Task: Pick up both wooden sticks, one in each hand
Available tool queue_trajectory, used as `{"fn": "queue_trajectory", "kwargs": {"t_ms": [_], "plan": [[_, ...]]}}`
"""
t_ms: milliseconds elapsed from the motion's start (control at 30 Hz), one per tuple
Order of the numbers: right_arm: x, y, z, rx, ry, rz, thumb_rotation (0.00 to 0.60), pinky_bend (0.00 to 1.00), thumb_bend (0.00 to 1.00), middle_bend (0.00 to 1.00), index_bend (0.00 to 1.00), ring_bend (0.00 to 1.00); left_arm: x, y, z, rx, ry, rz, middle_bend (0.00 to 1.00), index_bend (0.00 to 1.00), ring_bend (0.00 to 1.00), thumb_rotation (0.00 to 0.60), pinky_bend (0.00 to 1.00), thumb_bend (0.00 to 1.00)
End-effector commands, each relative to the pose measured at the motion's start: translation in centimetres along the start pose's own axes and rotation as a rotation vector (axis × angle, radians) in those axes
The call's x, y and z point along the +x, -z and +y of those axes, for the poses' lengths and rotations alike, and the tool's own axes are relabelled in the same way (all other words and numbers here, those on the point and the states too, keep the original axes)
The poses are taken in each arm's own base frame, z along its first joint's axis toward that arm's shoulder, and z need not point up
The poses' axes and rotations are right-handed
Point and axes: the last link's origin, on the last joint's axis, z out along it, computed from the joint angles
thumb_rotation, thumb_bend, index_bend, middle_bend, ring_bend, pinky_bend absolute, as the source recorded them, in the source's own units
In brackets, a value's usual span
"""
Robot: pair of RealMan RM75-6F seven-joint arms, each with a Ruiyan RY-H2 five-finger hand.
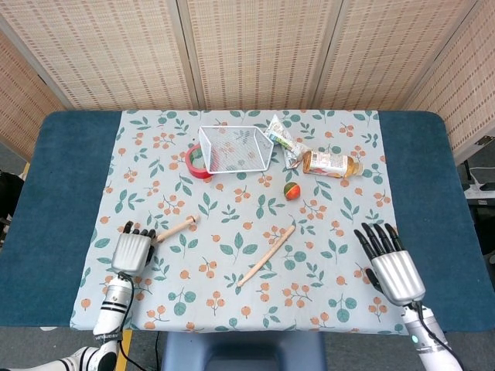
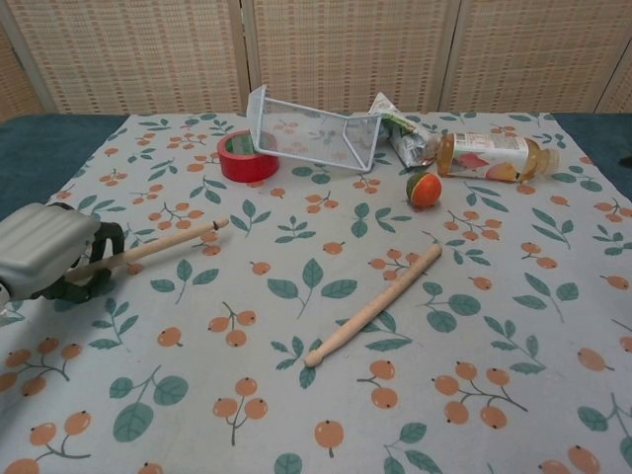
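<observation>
One stick (image 1: 175, 229) sits clamped in my left hand (image 1: 132, 250); the other stick (image 1: 267, 256) lies diagonally, left of my right hand (image 1: 395, 267), fingers apart.

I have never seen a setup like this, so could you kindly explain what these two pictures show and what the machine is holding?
This is a two-armed robot with humanlike metal hands, seated at a table with a leaf-and-berry patterned cloth. One picture looks down from its head, the other forward from its chest. Its left hand grips the end of one thin wooden stick; the far end looks raised off the cloth. Its right hand, fingers spread, holds nothing. The second wooden stick lies mid-table. Further back are a tipped white wire basket, a red tape roll, a small orange-and-green ball, a lying plastic drink bottle and a crumpled snack packet.
</observation>
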Motion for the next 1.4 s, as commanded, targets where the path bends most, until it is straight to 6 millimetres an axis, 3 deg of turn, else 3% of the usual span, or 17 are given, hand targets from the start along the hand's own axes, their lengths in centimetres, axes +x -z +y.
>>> {"fn": "queue_trajectory", "kwargs": {"t_ms": [33,200,333,433,633,833,1033,1400], "plan": [[0.1,-1.1,-1.4,0.074,0.021,-0.007,0.600,0.00,0.30,0.00,0.02,0.00,0.6,0.6,-1.2,-0.014,0.038,0.076,0.91,0.84,0.56,0.600,0.26,0.62],[-0.3,-4.2,-4.7,0.226,0.076,-0.018,0.600,0.00,0.30,0.04,0.09,0.00,1.2,2.1,-3.4,-0.027,0.075,0.121,0.91,0.84,0.57,0.600,0.26,0.62],[-1.4,-6.7,-8.8,0.349,0.100,-0.023,0.600,0.01,0.30,0.09,0.10,0.00,1.6,3.1,-5.1,-0.002,0.070,0.137,0.91,0.84,0.57,0.600,0.26,0.62],[-2.4,-8.3,-11.3,0.405,0.131,-0.014,0.600,0.04,0.30,0.18,0.18,0.01,1.7,3.5,-6.2,0.023,0.067,0.139,0.91,0.84,0.57,0.600,0.26,0.62],[-4.1,-10.9,-14.2,0.432,0.172,-0.022,0.600,0.05,0.30,0.25,0.25,0.03,1.9,3.8,-7.5,0.049,0.062,0.142,0.91,0.84,0.57,0.600,0.26,0.62],[-4.7,-12.0,-15.2,0.424,0.200,-0.001,0.600,0.05,0.30,0.29,0.29,0.06,1.8,3.8,-8.0,0.050,0.058,0.151,0.91,0.85,0.58,0.600,0.27,0.62],[-5.3,-12.9,-15.1,0.403,0.238,-0.001,0.600,0.07,0.30,0.38,0.41,0.13,1.7,3.7,-8.2,0.052,0.061,0.152,0.91,0.85,0.58,0.600,0.27,0.62],[-6.1,-13.3,-14.8,0.384,0.302,-0.014,0.600,0.09,0.30,0.39,0.44,0.14,1.5,3.6,-8.3,0.050,0.057,0.147,0.91,0.85,0.59,0.600,0.27,0.62]]}}
